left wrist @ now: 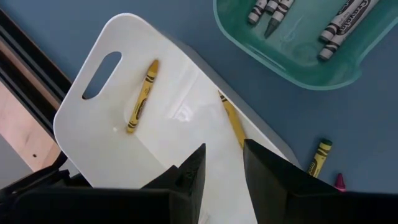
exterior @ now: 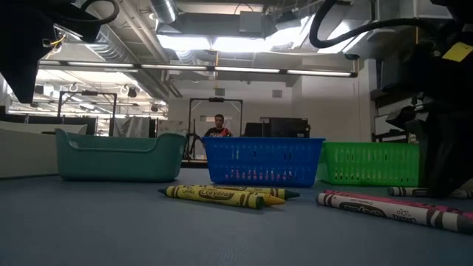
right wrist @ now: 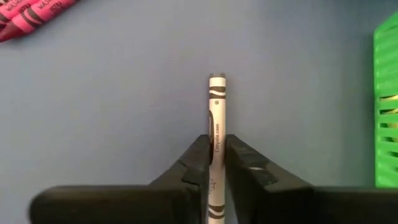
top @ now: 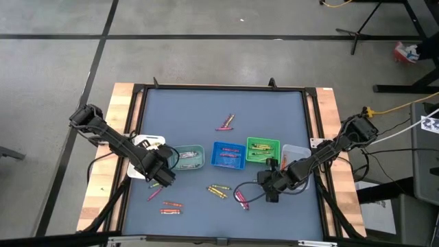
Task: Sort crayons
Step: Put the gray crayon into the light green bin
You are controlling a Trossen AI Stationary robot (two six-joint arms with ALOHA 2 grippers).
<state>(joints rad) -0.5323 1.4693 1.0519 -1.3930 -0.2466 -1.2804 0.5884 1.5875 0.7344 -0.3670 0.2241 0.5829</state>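
Note:
Five small trays stand in a row on the blue mat: white (top: 145, 145), teal (top: 187, 158), blue (top: 228, 154), green (top: 263, 150) and clear (top: 296, 165). Loose crayons lie on the mat: pink ones (top: 225, 123), yellow ones (top: 218, 191), a pink one (top: 241, 200) and red-orange ones (top: 171, 207). My left gripper (left wrist: 224, 165) hangs open over the white tray (left wrist: 180, 106), which holds two yellow crayons (left wrist: 142, 96). My right gripper (right wrist: 217, 140) is near the mat's front right, shut on a white-wrapped crayon (right wrist: 217, 106). My right gripper pinches the white-wrapped crayon between its two fingers, on the two sides of its shaft about midway along (right wrist: 217, 132). The fingers come steeply from above. The crayon's free end (right wrist: 217, 79) sticks out beyond the fingertips; whether it rests on the mat I cannot tell.
Grey-wrapped crayons (left wrist: 336, 28) lie in the teal tray. A black frame (top: 312, 137) rims the mat. Two pink crayons (right wrist: 31, 18) lie close to my right gripper, with the green tray's wall (right wrist: 387, 106) on its other side. A person (exterior: 219, 127) stands far off in the room.

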